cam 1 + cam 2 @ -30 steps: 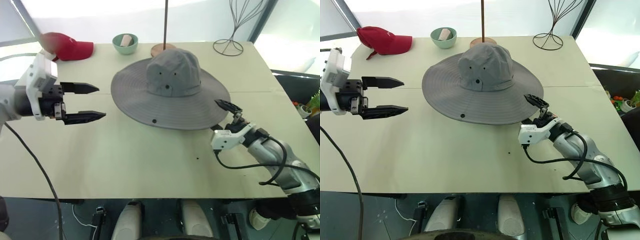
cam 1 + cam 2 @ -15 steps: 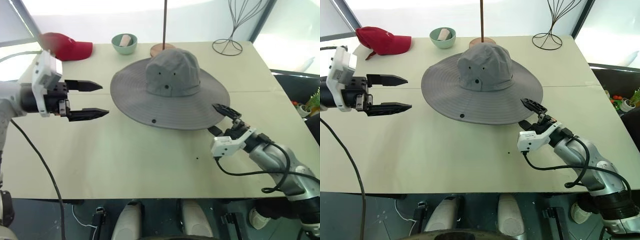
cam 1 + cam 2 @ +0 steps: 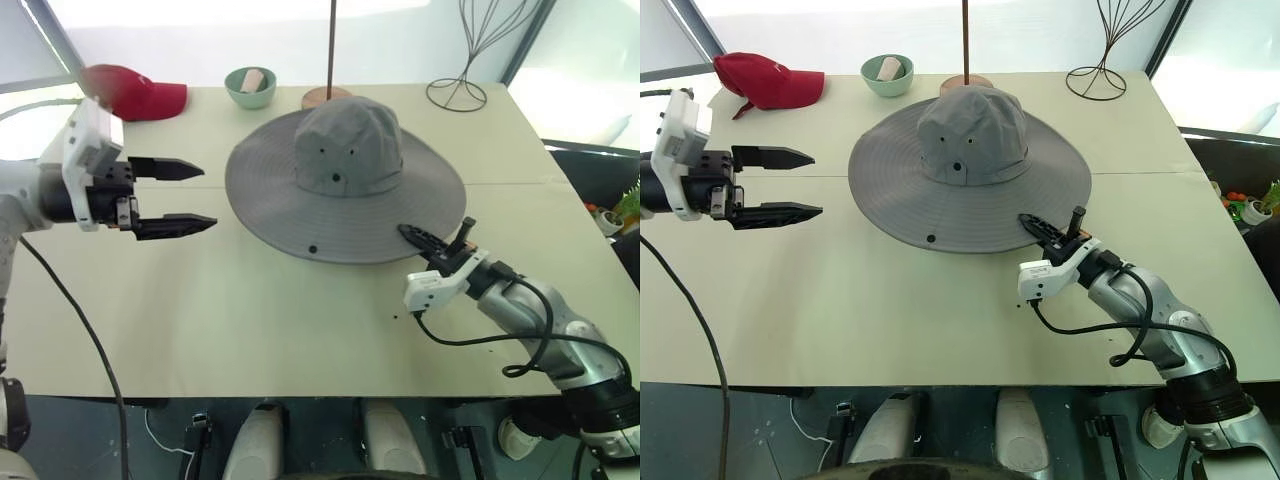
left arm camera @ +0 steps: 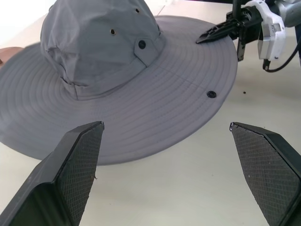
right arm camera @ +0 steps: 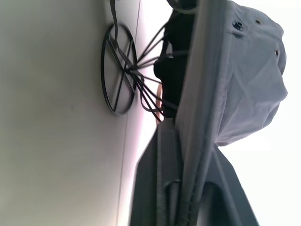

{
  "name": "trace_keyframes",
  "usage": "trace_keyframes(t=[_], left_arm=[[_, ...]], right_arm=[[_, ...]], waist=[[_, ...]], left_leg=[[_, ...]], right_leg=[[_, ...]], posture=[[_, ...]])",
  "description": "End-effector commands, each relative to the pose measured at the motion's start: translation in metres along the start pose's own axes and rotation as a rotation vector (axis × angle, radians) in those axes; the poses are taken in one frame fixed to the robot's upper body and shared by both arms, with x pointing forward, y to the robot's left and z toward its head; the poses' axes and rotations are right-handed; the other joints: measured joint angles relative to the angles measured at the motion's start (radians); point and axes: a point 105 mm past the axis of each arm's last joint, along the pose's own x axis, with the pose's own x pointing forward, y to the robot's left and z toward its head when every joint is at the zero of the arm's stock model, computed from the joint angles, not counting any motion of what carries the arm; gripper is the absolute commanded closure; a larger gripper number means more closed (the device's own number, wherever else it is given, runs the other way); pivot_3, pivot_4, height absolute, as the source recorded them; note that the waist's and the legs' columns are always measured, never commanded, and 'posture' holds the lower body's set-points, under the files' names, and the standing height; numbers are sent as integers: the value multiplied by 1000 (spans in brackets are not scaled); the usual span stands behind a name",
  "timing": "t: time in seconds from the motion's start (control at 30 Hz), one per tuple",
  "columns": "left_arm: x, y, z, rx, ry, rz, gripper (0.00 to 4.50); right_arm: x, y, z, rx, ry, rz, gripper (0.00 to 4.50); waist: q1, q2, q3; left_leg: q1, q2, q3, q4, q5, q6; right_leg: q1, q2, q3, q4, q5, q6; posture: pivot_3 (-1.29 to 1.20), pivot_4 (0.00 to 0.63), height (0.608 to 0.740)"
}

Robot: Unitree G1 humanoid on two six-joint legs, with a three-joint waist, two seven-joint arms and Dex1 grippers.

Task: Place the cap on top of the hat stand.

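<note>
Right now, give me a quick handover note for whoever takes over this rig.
Right gripper: shut on the near right brim of the large grey fabric sun hat.
Left gripper: open, holding nothing, hovering left of the hat.
The hat already sits over the short black wire hat stand, whose base ring stands on the beige table; the right wrist view shows it under the brim.
Done: brim gripped.
Left: probably only to settle or straighten the hat on the stand, then let go.

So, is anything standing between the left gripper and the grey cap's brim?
Nothing visible does. Bare table lies between the open left gripper and the nearest edge of the cap. The right gripper is shut on the brim at the opposite side.
</note>
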Motion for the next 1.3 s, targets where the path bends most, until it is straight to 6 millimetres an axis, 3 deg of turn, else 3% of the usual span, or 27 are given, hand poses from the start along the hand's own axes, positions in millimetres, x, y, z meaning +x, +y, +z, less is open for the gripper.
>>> trace_keyframes(t=[0.03, 0.3, 0.5, 0.8, 0.93, 1.1, 1.17, 1.23, 1.27, 1.3], left_arm=[[-6, 0, 9, 42, -17, 20, 0], [-6, 1, 9, 44, -17, 26, 0], [-7, 0, 9, 42, -15, 25, 0], [-5, 5, 6, 35, -14, 22, 0], [-4, 10, 4, 32, -19, 29, 0], [-5, 15, 1, 28, -26, 42, 0], [-7, 19, 0, 25, -26, 61, 0], [-12, 22, -1, 21, -21, 88, 0], [-15, 24, -1, 17, -16, 101, 0], [-17, 25, -1, 15, -13, 109, 0]], right_arm=[[0, -10, -3, -87, -8, -35, 4339], [3, -13, -10, -14, -2, -52, 4339], [2, -10, -7, -30, -1, -32, 1757], [-30, 6, -7, -15, 40, 18, 1757], [-53, -8, 4, 11, -33, -2, 1757], [-77, -22, -3, 52, 3, 14, 1757], [-95, -18, -24, 151, 90, 85, 1757], [-116, -17, -55, 304, 231, 144, 1209], [-126, -19, -71, 461, 309, 161, 928], [-132, -19, -78, 575, 342, 174, 350]], waist=[[0, 0, 0], [0, 0, 0], [0, 0, 0], [1, 0, 0], [1, 0, 0], [0, -1, 0], [1, -1, 0], [3, -1, 0], [3, -1, 0], [2, -2, 0]], left_leg=[[0, 0, 0, 0, 0, 0], [0, 0, 0, 0, 0, 0], [0, 0, 0, 0, 0, 0], [0, 0, 0, 0, 0, 0], [0, 0, 0, 0, 0, 0], [0, 0, 0, 0, 0, 0], [1, 0, 0, 0, 0, 0], [1, 0, 0, 0, 0, 0], [1, 0, 0, 1, 0, 0], [1, 0, 0, 1, 0, 0]], right_leg=[[0, 0, 0, 0, 0, 0], [0, 0, 0, 0, 0, 0], [0, 0, 0, 0, 0, 0], [0, 0, 0, 0, 0, 0], [0, 0, 0, 0, 0, 0], [1, 0, 0, 0, 0, 0], [2, 0, 0, 0, 0, 0], [2, 0, 0, -1, 0, 0], [3, 0, 0, -2, 0, 0], [3, -1, 0, -2, 0, 0]], posture=[[0, 150, 740], [0, 150, 740], [0, 150, 740], [0, 150, 740], [0, 150, 740], [0, 150, 740], [0, 150, 740], [0, 150, 740], [0, 150, 740], [0, 150, 740]])
